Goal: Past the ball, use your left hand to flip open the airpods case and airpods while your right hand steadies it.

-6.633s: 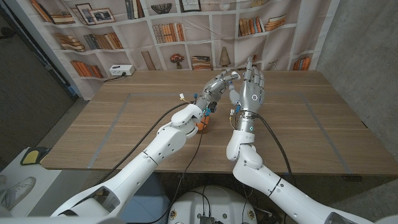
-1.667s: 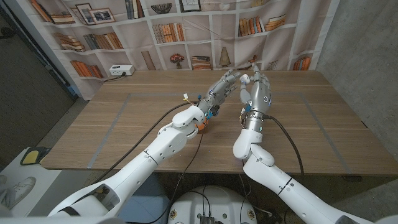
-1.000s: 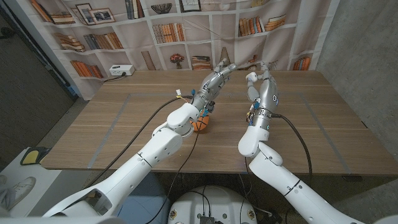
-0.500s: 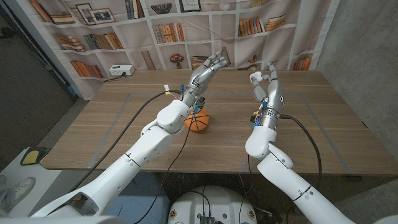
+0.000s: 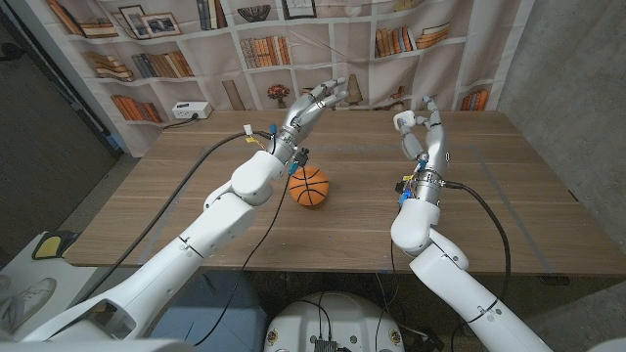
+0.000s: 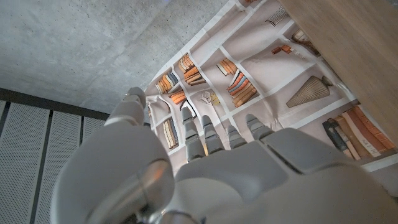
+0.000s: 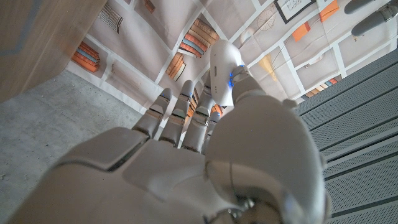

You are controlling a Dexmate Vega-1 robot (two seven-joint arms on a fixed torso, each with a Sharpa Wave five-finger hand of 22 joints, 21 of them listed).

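Both hands have pulled apart and lifted vs. earlier, uncovering the small orange basketball (image 5: 309, 187) on the wooden table (image 5: 509, 205). Left hand (image 5: 311, 105) now hangs above and beyond the ball, fingers spread, holding nothing. Right hand (image 5: 423, 132) is well to the ball's right, raised, w/ a small white rounded thing, probably the white airpods case (image 5: 404, 121), pinched at its thumb; right wrist view shows the same white piece (image 7: 224, 70) by the thumb. Can't tell if lid is open, or if earbuds sit inside. Judgement: case is light, hard, glossy, so slippery; hold the lower body firmly, flip the lid at its front lip, opposite the hinge.
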